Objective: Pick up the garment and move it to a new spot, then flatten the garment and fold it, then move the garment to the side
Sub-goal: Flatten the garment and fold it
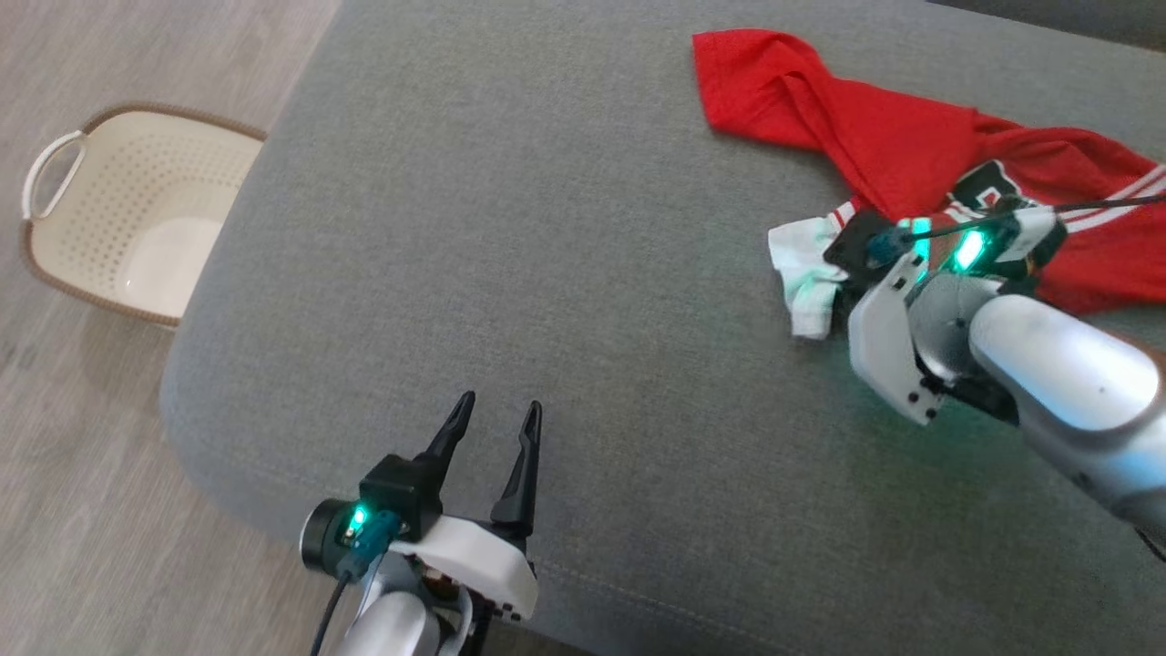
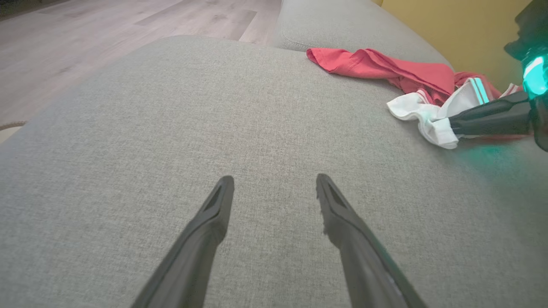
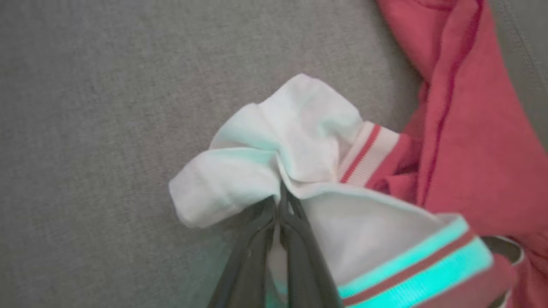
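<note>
The garment (image 1: 911, 146), a bright red jersey with white striped trim and white sleeve parts, lies crumpled at the far right of a grey cushion. My right gripper (image 3: 280, 194) is shut on the garment's white part (image 3: 295, 137), its two fingers pressed together with cloth pinched at the tips. From the head view, that gripper's fingers are hidden under its wrist (image 1: 947, 246), which sits over the white part (image 1: 806, 273). My left gripper (image 1: 496, 410) stands open near the cushion's front edge with nothing between its fingers, far left of the garment (image 2: 385, 68).
The grey cushion (image 1: 547, 228) spreads wide between the grippers. A cream perforated basket (image 1: 127, 214) with a brown rim stands on the wooden floor (image 1: 109, 55) to the left. A second cushion (image 2: 342, 25) and a yellow wall (image 2: 449, 30) lie behind the garment.
</note>
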